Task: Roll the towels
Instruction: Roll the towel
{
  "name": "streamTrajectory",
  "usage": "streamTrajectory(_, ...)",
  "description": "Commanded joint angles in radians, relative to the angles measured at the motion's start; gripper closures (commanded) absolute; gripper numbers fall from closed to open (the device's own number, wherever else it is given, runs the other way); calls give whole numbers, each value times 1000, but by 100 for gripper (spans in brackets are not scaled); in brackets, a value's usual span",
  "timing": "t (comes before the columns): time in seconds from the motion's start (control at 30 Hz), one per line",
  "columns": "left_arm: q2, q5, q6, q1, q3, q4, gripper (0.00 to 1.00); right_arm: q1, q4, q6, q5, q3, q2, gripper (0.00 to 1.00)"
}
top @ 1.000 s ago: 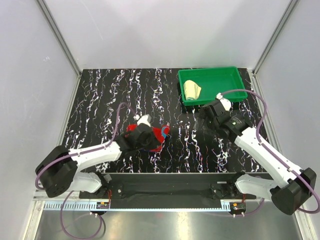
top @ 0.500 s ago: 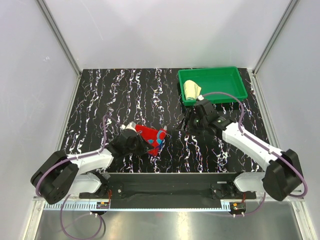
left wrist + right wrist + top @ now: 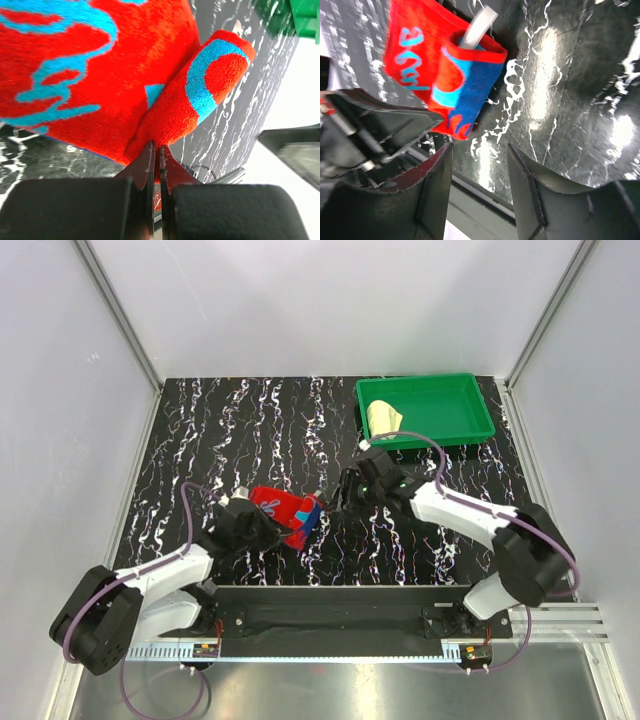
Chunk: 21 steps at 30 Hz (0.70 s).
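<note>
Quick rundown of where things sit. The left tool (image 3: 156,148) is clamped tight, its fingers (image 3: 142,172) pressed together on a thin edge of the red towel (image 3: 95,70), so it's got a proper pinch on the cloth. In that tool's own view the towel spreads out right ahead of the tips and fills most of the picture: red pile with teal-blue squiggles. Off to the right of the tips, one end is curled over on itself, showing a teal ring around a red middle. The towel lies on the black marbled worktop (image 3: 200,440).

The right tool (image 3: 477,172) is spread apart with nothing between the jaws, just bare worktop showing through the gap. The red towel's folded-over end sits just ahead of it and a bit to the left, close to the left-hand finger. I can't tell if it's actually touching. From above, the two tools face each other with the towel between them, the left tool at one end and the right tool just off the other end.

The yellow towel (image 3: 381,418) is well away from both tools, out beyond the right tool. It lies in the left end of the green tray (image 3: 450,436), which sits at the far right corner of the worktop.
</note>
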Motion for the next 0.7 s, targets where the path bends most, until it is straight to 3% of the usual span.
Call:
streamTrajectory(0.0,-8,34,-11,24,-3,-35,100,36,75,-21,-10,47,80,47)
streamTrajectory(0.2,44,51,11,50,-11,-20,100,72,116,-33,-17,107,192,48)
streamTrajectory(0.4,87,58,29,75,-14,-10,100,93,144,-42,-8,136,253,25)
streamTrajectory(0.67,139,86,42,95,-23,23,100,116,233,-19,-27,136,357,23)
